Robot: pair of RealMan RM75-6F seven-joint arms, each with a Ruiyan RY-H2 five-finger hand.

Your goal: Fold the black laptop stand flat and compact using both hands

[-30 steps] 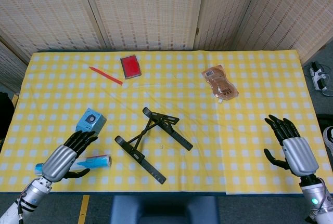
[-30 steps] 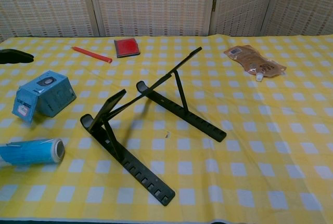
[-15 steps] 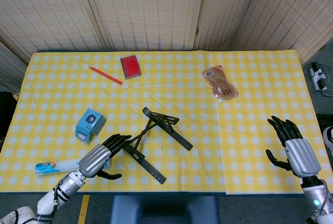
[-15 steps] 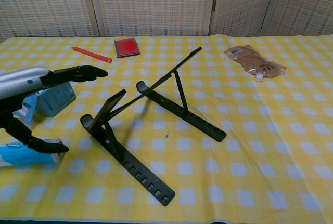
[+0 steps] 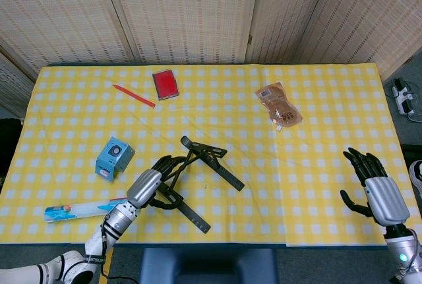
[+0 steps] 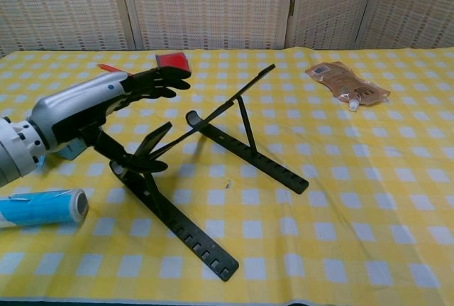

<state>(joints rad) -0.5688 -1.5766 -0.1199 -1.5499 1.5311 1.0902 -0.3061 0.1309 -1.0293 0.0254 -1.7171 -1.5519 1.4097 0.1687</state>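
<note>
The black laptop stand (image 5: 206, 167) (image 6: 245, 146) stands unfolded in the middle of the yellow checked table, its two rails splayed and its arms raised. My left hand (image 5: 153, 184) (image 6: 99, 111) is at the stand's left rail. In the chest view its fingers (image 6: 159, 82) reach out spread above the raised left arm and its thumb (image 6: 131, 160) lies beside that arm, not closed on it. My right hand (image 5: 377, 190) hovers open near the table's right edge, far from the stand, and only the head view shows it.
A blue box (image 5: 114, 157) and a blue tube (image 5: 82, 210) (image 6: 39, 206) lie left of the stand. Toward the back are a red pen (image 5: 134, 95), a red case (image 5: 165, 84) (image 6: 172, 62) and a brown pouch (image 5: 279, 104) (image 6: 346, 82).
My left hand has travelled right from beside the blue tube to the stand's left rail. My right hand has drifted slightly down and to the right.
</note>
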